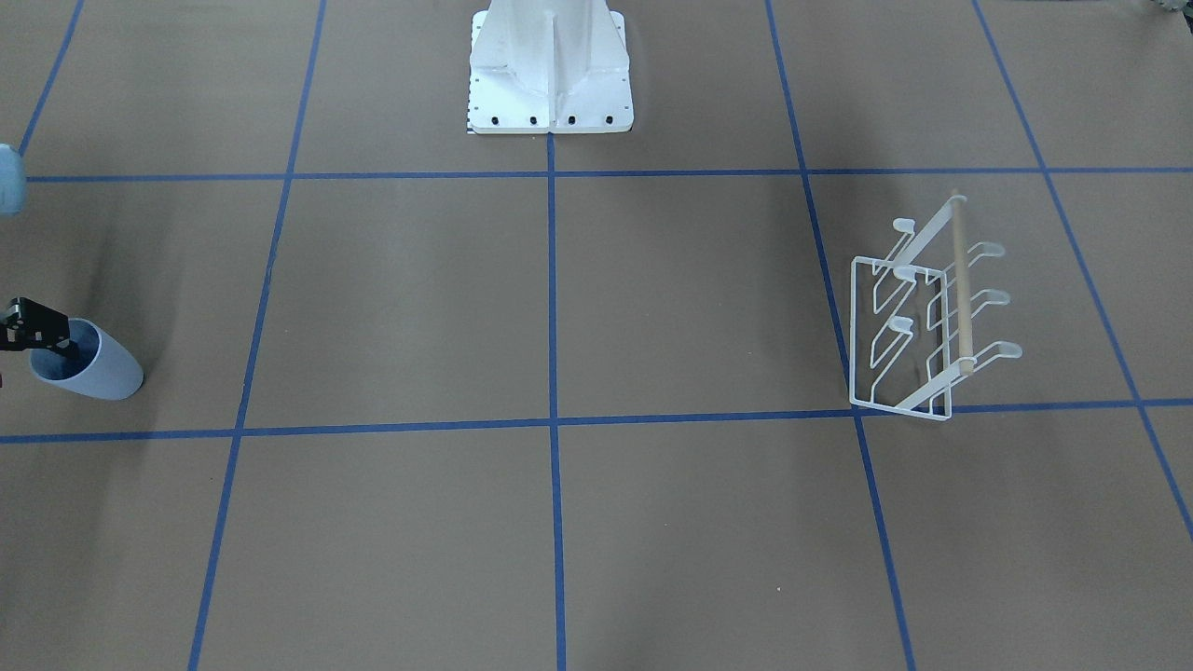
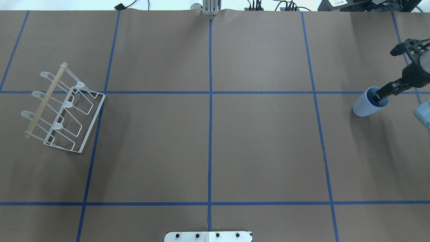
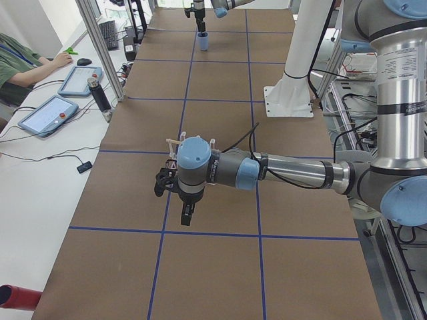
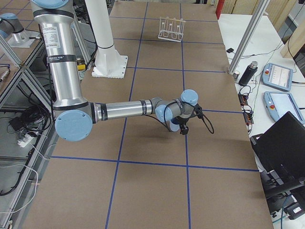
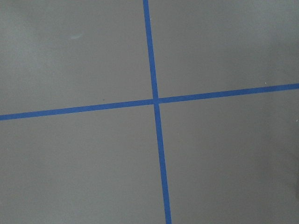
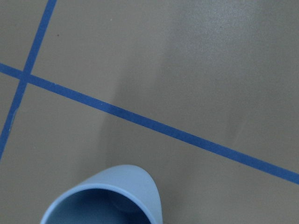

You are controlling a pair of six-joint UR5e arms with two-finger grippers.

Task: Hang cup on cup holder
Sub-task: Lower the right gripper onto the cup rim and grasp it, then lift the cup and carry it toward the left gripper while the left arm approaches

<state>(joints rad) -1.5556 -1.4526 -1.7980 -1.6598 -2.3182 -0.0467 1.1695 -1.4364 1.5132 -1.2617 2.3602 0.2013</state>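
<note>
The pale blue cup (image 2: 367, 107) stands upright at the table's far right, at the far left in the front view (image 1: 98, 368) and at the bottom of the right wrist view (image 6: 112, 196). My right gripper (image 2: 386, 74) is over it with its jaws spread. One finger (image 2: 381, 94) reaches down inside the cup's mouth and the other is clear of the cup. The white wire cup holder (image 2: 62, 111) with its wooden dowel stands far left, at the right in the front view (image 1: 932, 317), with bare prongs. My left gripper (image 3: 177, 200) hangs above the table near the holder; I cannot tell whether it is open.
The white robot base (image 1: 550, 84) stands at the table's near middle edge. Blue tape lines grid the brown table (image 2: 208, 134). A person, tablets and a post sit along the operators' side (image 3: 60, 100). The left wrist view shows only table and tape.
</note>
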